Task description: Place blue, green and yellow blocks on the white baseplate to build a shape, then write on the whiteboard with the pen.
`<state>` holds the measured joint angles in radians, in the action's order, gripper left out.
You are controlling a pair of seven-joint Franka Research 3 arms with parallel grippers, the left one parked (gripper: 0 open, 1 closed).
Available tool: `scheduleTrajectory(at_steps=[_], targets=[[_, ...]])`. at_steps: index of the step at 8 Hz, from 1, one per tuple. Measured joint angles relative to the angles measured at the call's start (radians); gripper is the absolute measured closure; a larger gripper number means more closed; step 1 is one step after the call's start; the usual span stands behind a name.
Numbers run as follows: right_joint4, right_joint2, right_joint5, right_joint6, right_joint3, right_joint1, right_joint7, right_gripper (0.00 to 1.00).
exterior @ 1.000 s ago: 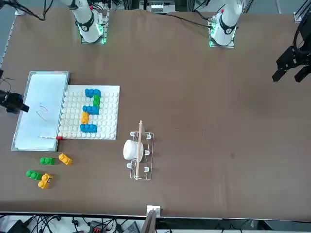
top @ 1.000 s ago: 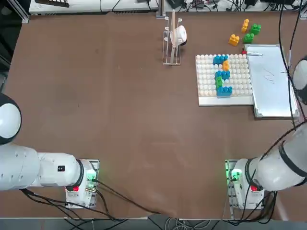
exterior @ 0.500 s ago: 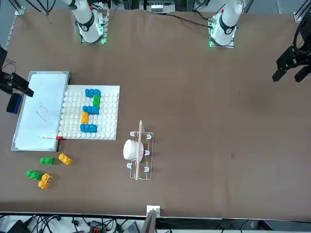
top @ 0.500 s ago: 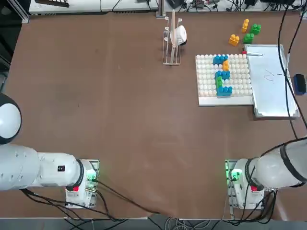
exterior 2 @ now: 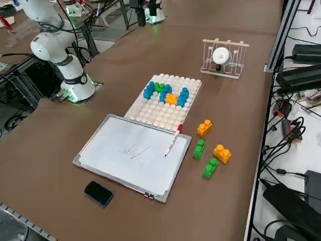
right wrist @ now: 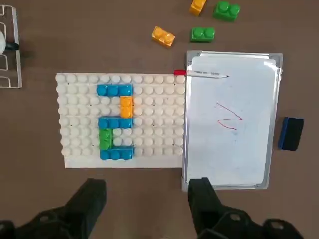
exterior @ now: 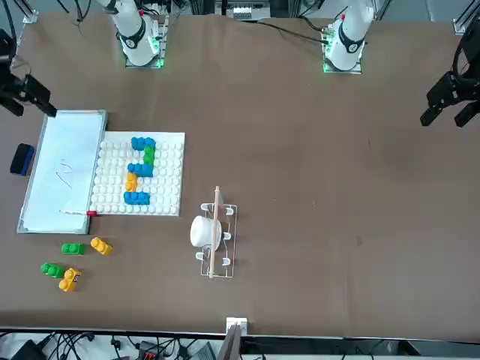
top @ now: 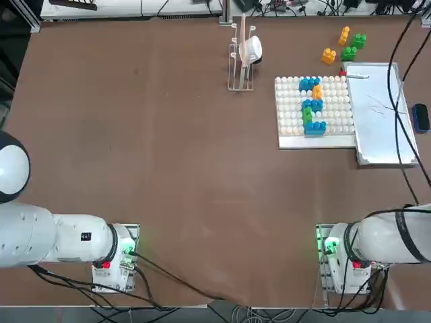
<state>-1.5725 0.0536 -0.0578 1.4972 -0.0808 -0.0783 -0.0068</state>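
Observation:
The white baseplate (right wrist: 149,149) (top: 289,131) carries a stack-like shape of blue, yellow and green blocks (right wrist: 115,122) (top: 312,104). Several loose yellow and green blocks (right wrist: 199,20) (exterior: 67,262) lie on the table beyond it. Beside the plate lies the whiteboard (right wrist: 249,159) (exterior 2: 115,155), with red strokes (right wrist: 229,117) on it. The pen (right wrist: 204,74) (exterior: 75,213) rests on the board's far edge. My right gripper (right wrist: 147,186) (exterior: 34,101) hangs high above the board's near end, open and holding nothing.
A dark blue eraser (right wrist: 290,133) (top: 421,118) lies on the table just outside the whiteboard. A wire rack holding a white cup (top: 244,54) (exterior: 212,232) stands at the table's far edge, left of the baseplate. A cable (top: 397,121) hangs over the board.
My right gripper has drawn back from above the eraser toward the robot's side of the table. The eraser now shows uncovered beside the board.

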Motion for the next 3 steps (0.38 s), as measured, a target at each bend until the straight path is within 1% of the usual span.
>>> scheduleTrajectory(at_steps=[3], targets=[[-0.024, 0.034, 0.013, -0.008, 0.003, 0.000, -0.056, 0.00]])
